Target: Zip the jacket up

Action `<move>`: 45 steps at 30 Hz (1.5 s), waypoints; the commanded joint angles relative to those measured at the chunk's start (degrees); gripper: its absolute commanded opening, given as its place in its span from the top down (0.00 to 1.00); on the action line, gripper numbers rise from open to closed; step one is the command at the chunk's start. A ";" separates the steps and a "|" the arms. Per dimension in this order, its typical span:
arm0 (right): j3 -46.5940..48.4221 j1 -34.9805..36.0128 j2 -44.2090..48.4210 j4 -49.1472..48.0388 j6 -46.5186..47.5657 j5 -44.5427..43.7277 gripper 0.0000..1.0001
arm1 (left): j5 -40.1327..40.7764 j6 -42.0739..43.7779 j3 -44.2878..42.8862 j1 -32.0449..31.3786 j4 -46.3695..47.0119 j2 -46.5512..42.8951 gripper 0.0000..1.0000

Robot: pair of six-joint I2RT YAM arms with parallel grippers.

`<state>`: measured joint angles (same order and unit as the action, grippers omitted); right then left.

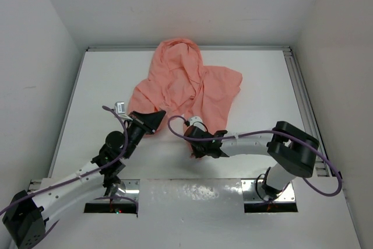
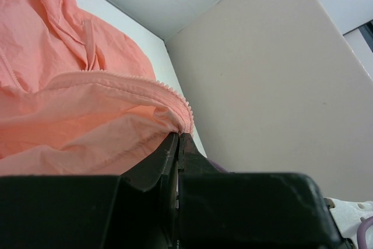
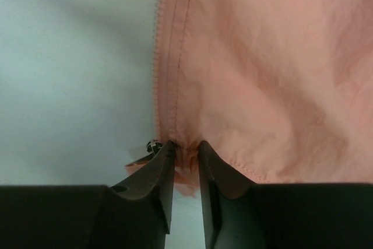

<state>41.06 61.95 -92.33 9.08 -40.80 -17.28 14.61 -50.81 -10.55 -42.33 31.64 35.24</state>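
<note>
Pinching the jacket (image 1: 186, 80), your left hand (image 2: 178, 138) and right hand (image 3: 186, 147) each clamp 1 zipper edge (image 2: 169, 90), likely to align them.

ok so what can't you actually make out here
A dark bit, maybe the zipper pull: right wrist view, half behind the right gripper, too small to confirm.
Sleeves of the jacket: top view, lost in bunched folds.
A small white thing by the left gripper: top view, too small to name.
</note>
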 commanded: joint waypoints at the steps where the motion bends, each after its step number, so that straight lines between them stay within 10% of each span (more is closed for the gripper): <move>1: -0.98 0.54 -1.09 0.32 -1.65 -1.44 0.79 | 0.51 1.06 -2.02 0.23 1.06 -0.18 1.00; 6: -1.95 0.54 -0.83 -0.03 -2.80 -1.27 1.00 | 0.68 1.15 -2.11 0.14 0.80 -0.44 1.00; 27: -16.36 0.54 26.58 -40.08 0.89 -7.49 1.00 | -6.26 0.97 -2.46 0.23 4.75 2.81 1.00; 45: -19.53 0.54 25.63 -60.67 1.25 -13.83 1.00 | -10.30 0.09 -1.50 0.23 10.99 8.70 1.00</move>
<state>20.36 62.08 -65.98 -45.04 -39.86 -29.82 5.74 -50.85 -10.83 -42.30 38.15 43.27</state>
